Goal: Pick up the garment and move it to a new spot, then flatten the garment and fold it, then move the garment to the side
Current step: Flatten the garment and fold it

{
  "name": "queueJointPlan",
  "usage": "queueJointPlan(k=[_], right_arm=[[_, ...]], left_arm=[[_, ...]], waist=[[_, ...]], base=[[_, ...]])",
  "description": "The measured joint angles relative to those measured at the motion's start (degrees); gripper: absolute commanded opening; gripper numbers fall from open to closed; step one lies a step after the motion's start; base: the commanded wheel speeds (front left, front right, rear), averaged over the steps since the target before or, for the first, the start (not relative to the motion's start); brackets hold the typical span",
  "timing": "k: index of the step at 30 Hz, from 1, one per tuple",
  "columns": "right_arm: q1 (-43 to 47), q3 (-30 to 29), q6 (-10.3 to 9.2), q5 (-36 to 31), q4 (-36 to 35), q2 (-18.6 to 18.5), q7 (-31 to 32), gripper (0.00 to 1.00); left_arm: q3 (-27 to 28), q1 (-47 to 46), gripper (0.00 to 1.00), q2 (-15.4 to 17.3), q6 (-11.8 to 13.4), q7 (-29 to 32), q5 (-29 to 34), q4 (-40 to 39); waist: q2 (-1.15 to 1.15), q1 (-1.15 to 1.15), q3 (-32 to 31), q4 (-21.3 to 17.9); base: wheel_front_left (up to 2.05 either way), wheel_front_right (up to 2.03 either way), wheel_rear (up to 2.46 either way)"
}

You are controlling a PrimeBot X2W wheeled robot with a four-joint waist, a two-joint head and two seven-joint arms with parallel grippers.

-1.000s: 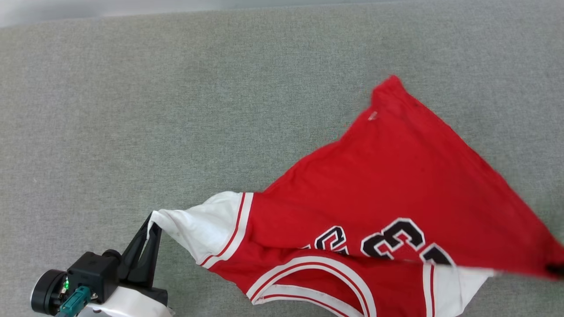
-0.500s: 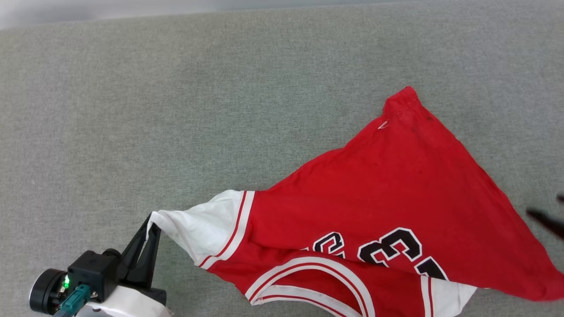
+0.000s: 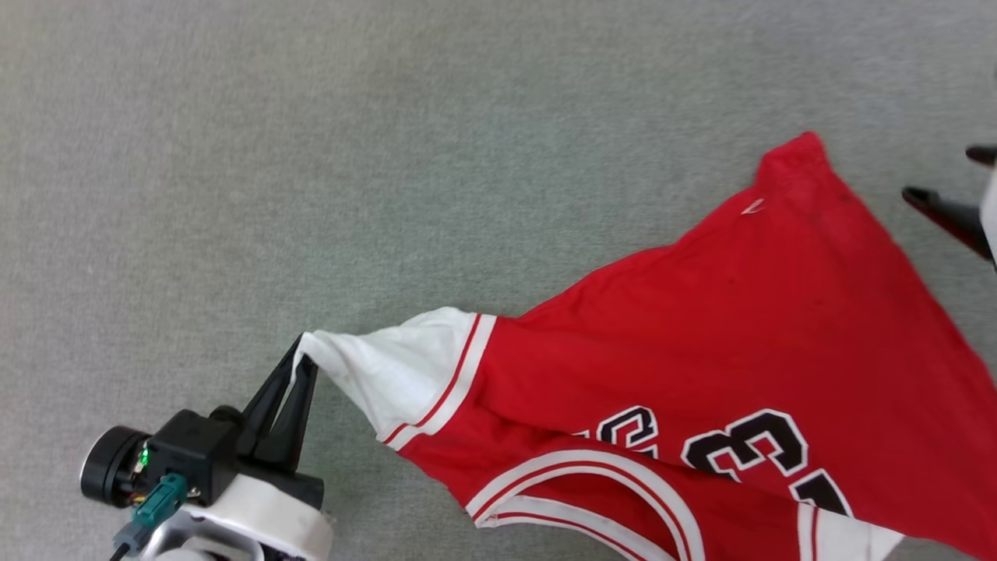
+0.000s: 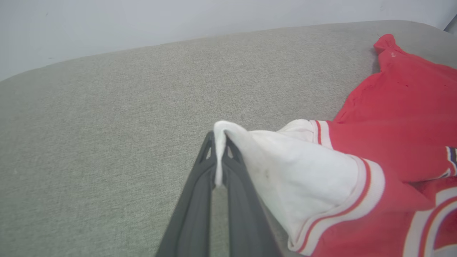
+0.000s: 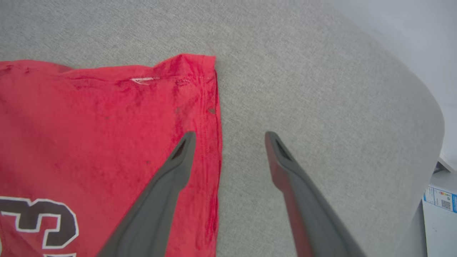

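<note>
Red jersey (image 3: 701, 335) spread unevenly, number side up.

Grey cushion (image 3: 311, 156) is bare across the far side and whole left, open passage there; shirt (image 3: 740, 327) spreads over the near right and blocks that part; left gripper (image 3: 301, 352), clamped on the white sleeve tip, sits at near left; right gripper (image 5: 230, 134) spread wide at shirt's far right edge, one finger over red cloth, other over bare cushion; bare strip runs from that edge to cushion's rounded rim; wall (image 4: 142, 21) behind the cushion.
</note>
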Motion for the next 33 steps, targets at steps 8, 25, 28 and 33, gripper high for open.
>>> queueJointPlan(k=[8,25,28,33], right_arm=[[-11.5,7.5,0.0,-3.3,12.3,6.8,2.4,1.0],[-13.8,19.0,0.01,0.7,20.7,8.0,-9.4,0.0],[-13.9,19.7,0.01,1.7,21.0,7.5,-13.7,0.0],[-15.7,20.3,0.01,3.1,19.9,6.0,-20.9,0.0]], left_arm=[[-1.0,-3.5,0.0,-1.9,-0.8,0.1,1.5,0.0],[-1.5,-6.6,0.0,-3.6,-2.8,-0.4,1.9,4.1],[-1.5,-6.9,0.0,-2.5,-3.0,-0.1,2.6,4.4],[-0.5,-10.3,0.0,-0.3,-3.4,1.5,3.8,3.1]], waist=[[0.0,0.01,5.0,3.0],[0.0,0.01,5.2,4.3],[0.0,0.0,2.6,3.4],[0.0,0.0,-2.1,1.8]], base=[[0.0,0.0,0.0],[0.0,0.0,0.0],[0.0,0.0,0.0],[0.0,0.0,0.0]])
